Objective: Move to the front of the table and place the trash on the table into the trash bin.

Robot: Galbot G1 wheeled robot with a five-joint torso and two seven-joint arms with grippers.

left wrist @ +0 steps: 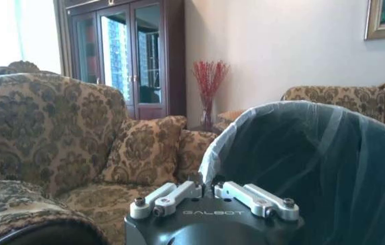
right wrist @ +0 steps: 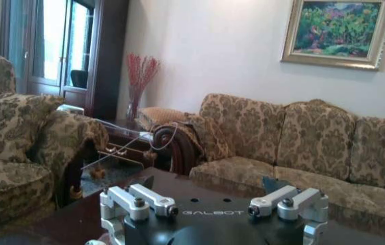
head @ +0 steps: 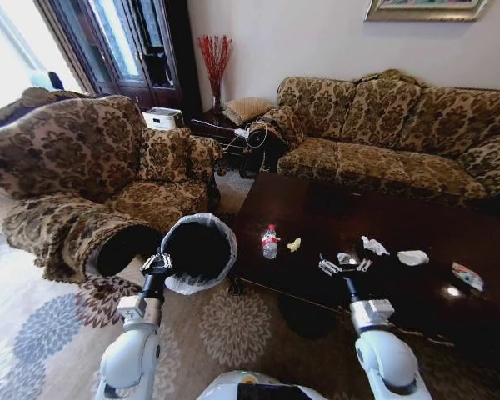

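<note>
The head view looks steeply down from above both arms, with the dark tabletop (head: 383,242) across the right half of the frame and the trash bin (head: 198,250) left of centre. The left wrist view sits low and very near, looking level over the left hand (left wrist: 209,196) at the bin's bag-lined rim filling the right of the frame, and it shares the armchair (left wrist: 49,132) and glass cabinet (left wrist: 121,56) with the head view's upper left. The right wrist view looks level across the tabletop over the right hand (right wrist: 212,206), facing the sofa (right wrist: 301,143) seen at the head view's upper right.
</note>
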